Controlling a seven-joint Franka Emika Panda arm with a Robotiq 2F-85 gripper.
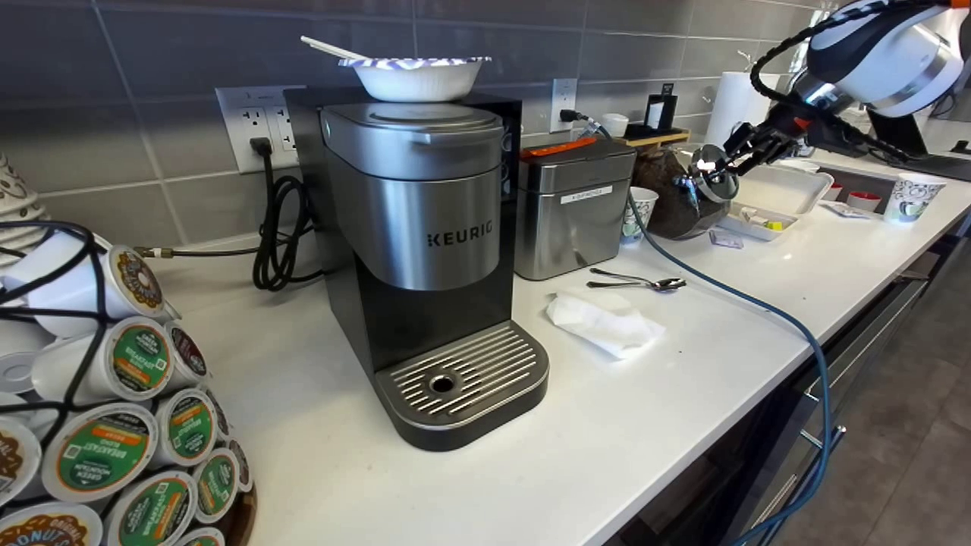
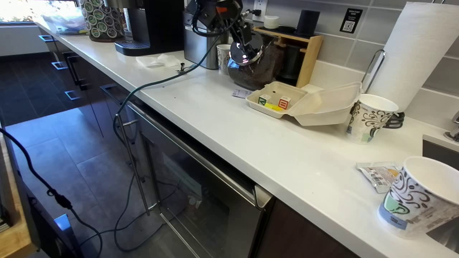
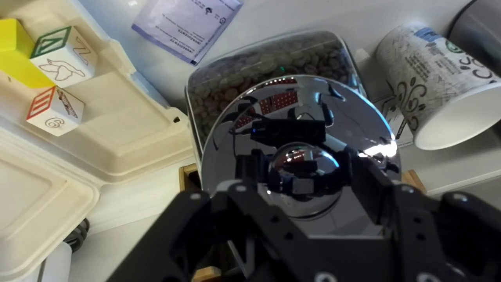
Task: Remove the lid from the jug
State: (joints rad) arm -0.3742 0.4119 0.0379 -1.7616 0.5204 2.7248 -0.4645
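Robotiq gripper [image 3: 303,170] nearest the wrist camera, apparently closing around the round knob [image 3: 303,201] of the chrome lid [image 3: 301,105]. One lid, tilted, and one glass jar [image 3: 270,58] of coffee beans: from above the lid hides the mouth, and I cannot tell whether its rim is seated or already clear. I judge the grasp not yet made; next calls for a firm grip, then a steady pull straight away from the mouth, keeping off the neighbouring cup.

The jar stands toward the back edge of the worktop [image 2: 251,143], before one wooden shelf [image 2: 310,61]. Just beside it are one patterned paper cup [image 3: 442,86] and one clamshell box [image 3: 117,137] holding two letter blocks [image 3: 62,58] and one yellow block [image 3: 13,51]. Two more such cups stand near the sink [image 2: 437,147] corner. Along the back edge come one steel canister [image 1: 576,208] and one Keurig coffee maker [image 1: 421,227]; nearer the front edge, what look like two spoons [image 1: 670,285] and one crumpled napkin [image 1: 603,322].
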